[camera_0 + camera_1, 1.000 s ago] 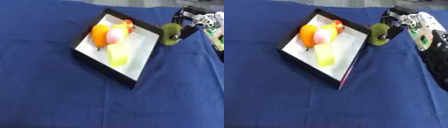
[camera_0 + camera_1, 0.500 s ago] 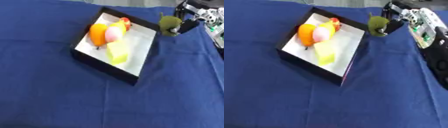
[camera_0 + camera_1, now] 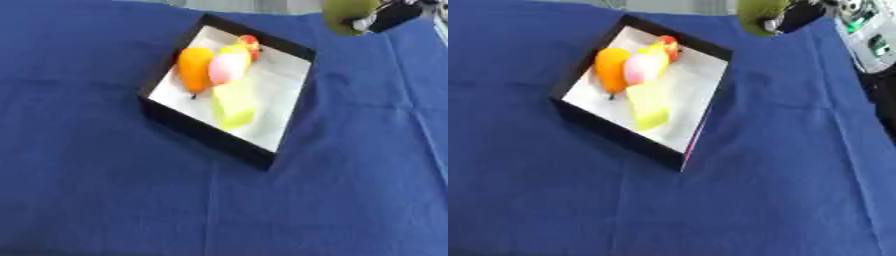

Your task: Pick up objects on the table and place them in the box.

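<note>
Left eye view shows a black box with a white floor sitting askew on the blue-clothed surface. Inside the box, from its left side, lie an orange fruit, a pink and yellow piece with something red just past it, and a pale yellow-green block nearer the front wall. Up and to the right of the box, clear of its far corner, the right hand pinches an olive-green round object above the cloth.
</note>
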